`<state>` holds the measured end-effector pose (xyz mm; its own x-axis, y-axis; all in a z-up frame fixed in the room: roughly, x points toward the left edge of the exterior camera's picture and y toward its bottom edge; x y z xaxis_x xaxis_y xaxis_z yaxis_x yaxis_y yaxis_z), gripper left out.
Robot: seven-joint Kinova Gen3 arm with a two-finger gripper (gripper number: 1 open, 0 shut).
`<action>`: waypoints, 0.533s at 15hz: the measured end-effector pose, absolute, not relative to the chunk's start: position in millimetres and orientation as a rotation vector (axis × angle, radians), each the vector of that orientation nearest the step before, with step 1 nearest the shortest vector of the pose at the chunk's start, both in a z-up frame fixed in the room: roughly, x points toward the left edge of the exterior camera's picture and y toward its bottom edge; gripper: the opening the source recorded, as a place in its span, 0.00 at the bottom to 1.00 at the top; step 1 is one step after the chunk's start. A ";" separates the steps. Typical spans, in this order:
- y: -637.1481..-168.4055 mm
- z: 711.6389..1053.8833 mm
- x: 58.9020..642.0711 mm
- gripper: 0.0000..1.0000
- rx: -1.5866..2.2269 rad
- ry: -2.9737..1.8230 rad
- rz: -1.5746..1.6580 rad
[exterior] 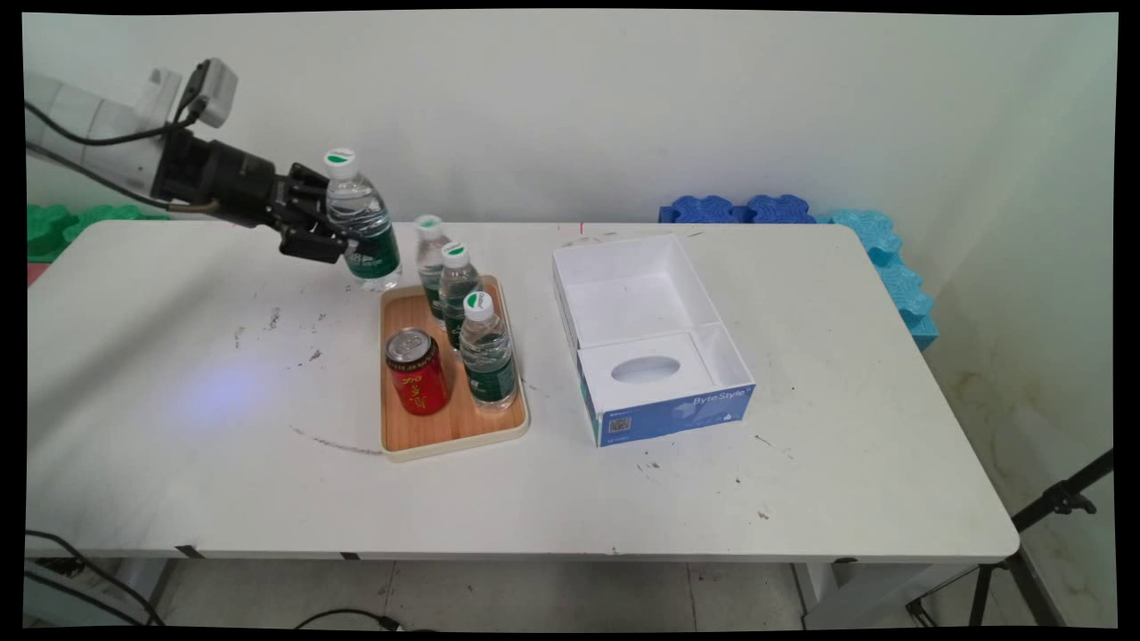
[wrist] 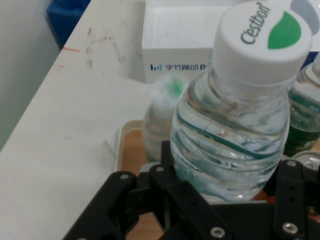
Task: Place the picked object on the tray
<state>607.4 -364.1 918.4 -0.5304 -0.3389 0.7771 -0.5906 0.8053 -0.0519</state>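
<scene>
Overhead, main view first: jaws of the black gripper (exterior: 343, 236) clamped on one water bottle (exterior: 361, 223), held clear of the tabletop (exterior: 178, 401) near the far left corner of a wooden tray (exterior: 427, 436), tilted slightly. Standing on that tray: three more water bottles, green-labelled and white-capped, in a row — far bottle (exterior: 430, 258), middle bottle (exterior: 458, 289), near bottle (exterior: 487, 356) — plus one red can (exterior: 417, 371) just beside the near one. Four bottles in all, one can. Right of the tray, apart from it, one open white and blue box (exterior: 655, 338) with an oval cut-out in its near insert. Beyond the far edge, blue foam blocks (exterior: 739, 209) and green foam blocks (exterior: 62, 223).

Then the hand view: held bottle (wrist: 235, 145) filling the centre, cap lettered Cestbon, black linkage gripping its lower body. Behind, tray rim (wrist: 121, 145), one blurred bottle (wrist: 160, 125), box wall (wrist: 175, 62).
</scene>
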 end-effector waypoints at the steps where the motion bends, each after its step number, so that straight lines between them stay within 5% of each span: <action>1: -361.0 915.9 610.3 0.00 0.687 -2.171 0.393; 8: -356.2 894.3 607.2 0.00 0.724 -2.142 0.385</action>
